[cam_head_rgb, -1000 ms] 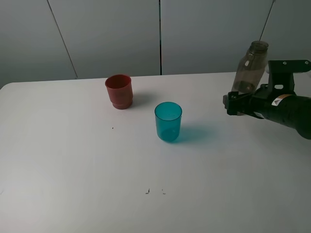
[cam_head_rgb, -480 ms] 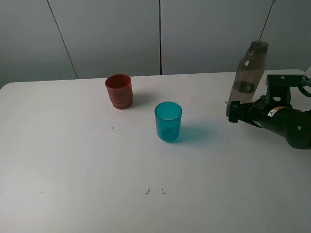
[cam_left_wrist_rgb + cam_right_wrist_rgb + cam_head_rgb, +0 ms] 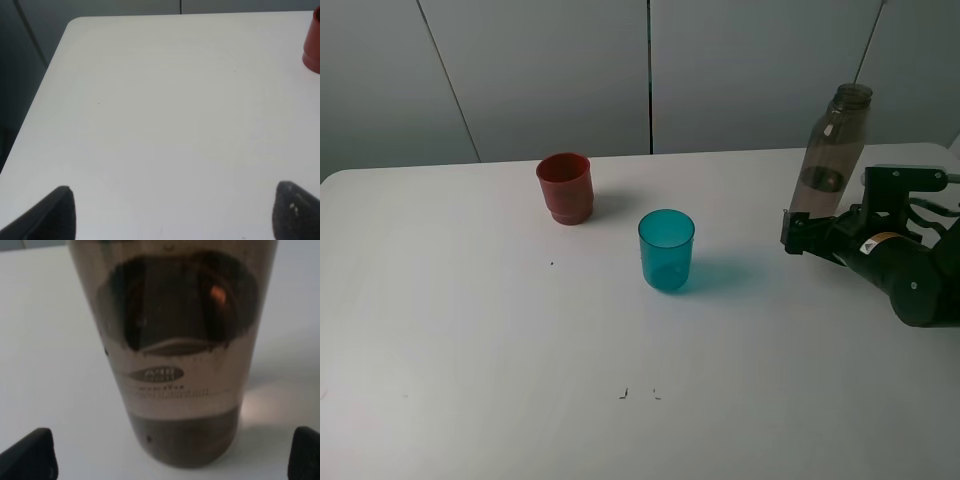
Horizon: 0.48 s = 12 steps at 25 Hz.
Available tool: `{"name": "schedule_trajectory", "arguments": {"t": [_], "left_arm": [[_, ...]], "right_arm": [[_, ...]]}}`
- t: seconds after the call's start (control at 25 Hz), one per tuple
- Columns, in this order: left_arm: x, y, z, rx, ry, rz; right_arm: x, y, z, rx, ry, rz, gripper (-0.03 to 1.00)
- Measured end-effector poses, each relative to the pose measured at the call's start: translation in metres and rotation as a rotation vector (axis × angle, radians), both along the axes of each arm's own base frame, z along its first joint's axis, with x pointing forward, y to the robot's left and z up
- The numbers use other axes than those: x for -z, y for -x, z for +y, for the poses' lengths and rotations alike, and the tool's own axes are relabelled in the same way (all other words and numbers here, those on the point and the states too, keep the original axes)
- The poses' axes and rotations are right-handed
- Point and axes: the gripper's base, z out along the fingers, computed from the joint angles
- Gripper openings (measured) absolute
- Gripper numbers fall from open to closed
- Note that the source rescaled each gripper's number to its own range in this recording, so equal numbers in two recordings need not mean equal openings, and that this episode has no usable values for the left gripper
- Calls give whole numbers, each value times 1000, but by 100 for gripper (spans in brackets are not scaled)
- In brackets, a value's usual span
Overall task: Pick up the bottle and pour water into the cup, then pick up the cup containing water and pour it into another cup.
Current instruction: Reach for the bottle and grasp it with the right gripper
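Observation:
The smoky grey-brown bottle [image 3: 835, 150] stands upright at the back right of the table, with a little water at its base. My right gripper [image 3: 794, 230] is open right beside its foot; in the right wrist view the bottle [image 3: 180, 365] fills the picture just beyond the right gripper [image 3: 167, 456], whose fingertips stand wide apart and clear of it. The teal cup [image 3: 666, 250] stands mid-table, left of the bottle. The red cup [image 3: 565, 188] is further back and left, also showing at the edge of the left wrist view [image 3: 312, 45]. My left gripper [image 3: 172, 214] is open and holds nothing.
The white table [image 3: 470, 330] has a few small dark specks [image 3: 623, 393] near its front. A grey panelled wall [image 3: 520, 70] rises directly behind the table's back edge. The table's rounded left corner [image 3: 75, 22] shows in the left wrist view.
Just as one second ago, the bottle stands upright on the table. The right arm has sunk lower. Both cups are unmoved.

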Motion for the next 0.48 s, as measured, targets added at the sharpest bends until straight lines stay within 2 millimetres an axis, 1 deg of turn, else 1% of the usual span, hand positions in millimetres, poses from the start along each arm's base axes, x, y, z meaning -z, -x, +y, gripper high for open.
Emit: {"name": "schedule_trajectory", "arguments": {"t": [0.12, 0.48], "left_arm": [[0, 0, 0, 0, 0, 0], [0, 0, 0, -2, 4, 0]], "right_arm": [[-1, -6, -1, 29, -6, -57, 100], [-4, -22, 3, 0, 5, -120, 100]]}}
